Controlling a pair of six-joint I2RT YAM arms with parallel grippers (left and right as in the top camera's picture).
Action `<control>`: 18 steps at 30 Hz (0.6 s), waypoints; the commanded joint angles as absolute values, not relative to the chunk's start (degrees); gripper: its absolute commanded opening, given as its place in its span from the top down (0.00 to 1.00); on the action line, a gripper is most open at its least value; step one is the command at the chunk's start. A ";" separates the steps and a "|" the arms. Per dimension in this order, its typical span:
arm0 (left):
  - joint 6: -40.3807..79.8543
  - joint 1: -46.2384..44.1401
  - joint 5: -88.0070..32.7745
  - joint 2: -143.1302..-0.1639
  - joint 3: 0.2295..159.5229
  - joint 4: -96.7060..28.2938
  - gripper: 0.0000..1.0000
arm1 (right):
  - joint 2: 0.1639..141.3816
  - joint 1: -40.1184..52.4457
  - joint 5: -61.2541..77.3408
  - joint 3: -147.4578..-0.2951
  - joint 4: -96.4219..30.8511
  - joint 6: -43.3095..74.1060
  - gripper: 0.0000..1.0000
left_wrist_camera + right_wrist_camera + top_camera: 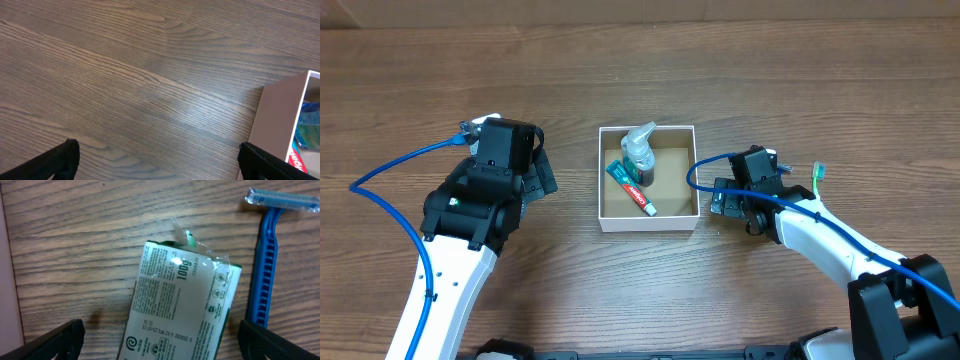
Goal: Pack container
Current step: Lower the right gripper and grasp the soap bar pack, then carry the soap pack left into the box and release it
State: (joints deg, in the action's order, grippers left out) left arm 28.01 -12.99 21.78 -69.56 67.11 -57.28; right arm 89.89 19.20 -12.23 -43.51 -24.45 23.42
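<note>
The container (650,222), a square white-walled box with a brown inside, sits mid-table. It holds a clear pump bottle (640,155) and a toothpaste tube (632,188). My left gripper (540,172) is open and empty left of the box; its wrist view shows bare table between the fingers (160,162) and the box wall (277,120) at the right. My right gripper (732,200) is open just right of the box. Its fingers (160,340) straddle a white soap packet (180,305) lying flat on the table. A blue razor (264,265) lies beside the packet.
A thin green-yellow stick, perhaps a toothbrush (817,180), lies right of my right gripper. The box wall shows at the left edge of the right wrist view (7,280). Blue cables run along both arms. The table is wood-grained.
</note>
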 commanded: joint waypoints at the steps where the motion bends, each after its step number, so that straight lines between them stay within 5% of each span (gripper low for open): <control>1: 26.79 -12.75 22.87 -69.76 67.99 -57.14 0.00 | 89.93 18.98 -12.34 -42.63 -24.29 25.82 0.00; 18: 26.79 -12.75 22.87 -69.76 67.99 -57.14 0.00 | 94.30 14.76 -11.51 -42.39 -25.34 31.57 0.00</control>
